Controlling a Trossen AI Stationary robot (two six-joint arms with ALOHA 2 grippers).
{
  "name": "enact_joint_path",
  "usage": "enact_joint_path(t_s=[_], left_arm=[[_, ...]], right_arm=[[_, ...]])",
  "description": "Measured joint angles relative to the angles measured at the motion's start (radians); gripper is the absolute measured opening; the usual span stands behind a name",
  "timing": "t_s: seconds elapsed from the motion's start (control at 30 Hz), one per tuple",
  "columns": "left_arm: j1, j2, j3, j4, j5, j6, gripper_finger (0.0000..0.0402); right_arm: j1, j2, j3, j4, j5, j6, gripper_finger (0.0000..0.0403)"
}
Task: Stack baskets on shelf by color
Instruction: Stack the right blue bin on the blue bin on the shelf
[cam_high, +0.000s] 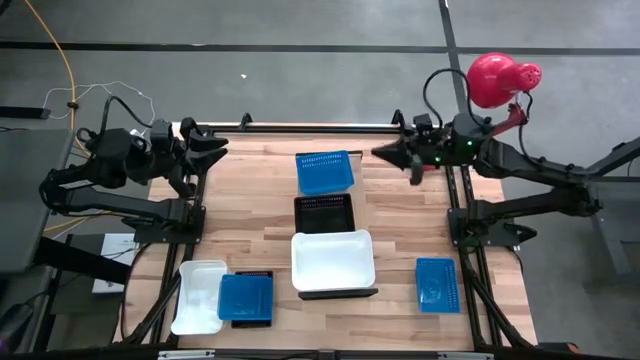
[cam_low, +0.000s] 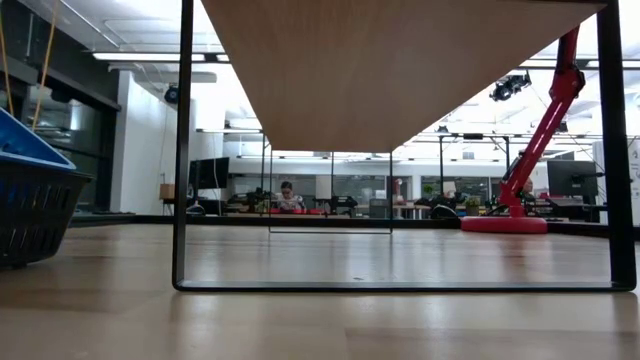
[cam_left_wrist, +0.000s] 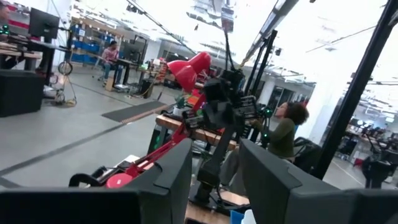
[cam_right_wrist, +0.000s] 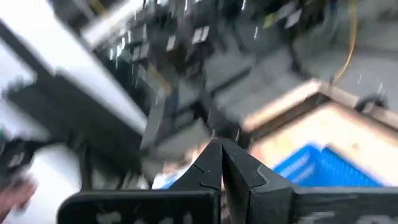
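Baskets lie unsorted around the central white basket (cam_high: 333, 260); left tool (cam_high: 212, 148) gapes empty, right tool (cam_high: 385, 153) is closed, empty.

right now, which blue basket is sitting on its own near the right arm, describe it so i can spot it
Start at the wooden table seen from above and go to its right edge, beside the base of the right arm. There lies a small blue basket, alone on bare wood. Unlike the other blue ones, it touches no black or white basket and lies with its long side running front to back.
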Motion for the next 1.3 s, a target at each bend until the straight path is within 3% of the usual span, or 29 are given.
enact_joint_path(t_s=[0.1, 0.3, 0.67, 0.77, 0.93, 1.3], left_arm=[[0.000, 0.000, 0.000, 0.004, 0.010, 0.000, 0.0121], [0.000, 0.000, 0.000, 0.005, 0.010, 0.030, 0.0123], [0.000, 0.001, 0.000, 0.005, 0.009, 0.045, 0.0123], [0.000, 0.001, 0.000, 0.005, 0.008, 0.045, 0.0124], [0.000, 0.001, 0.000, 0.005, 0.008, 0.045, 0.0125], [0.000, 0.001, 0.000, 0.004, 0.007, 0.045, 0.0125]], right_arm=[[0.091, 0.038, 0.122, -0.255, 0.009, -0.039, 0.0000], [0.304, 0.136, 0.339, -0.759, 0.152, 0.030, 0.0020], [0.625, 0.283, 0.362, -1.269, 0.198, 0.323, 0.0184], [0.689, 0.284, 0.264, -1.276, 0.144, 0.360, 0.0210], [0.774, 0.230, 0.011, -1.117, 0.028, 0.423, 0.0219], [0.812, 0.207, -0.291, -0.915, 0.122, 0.404, 0.0220]])
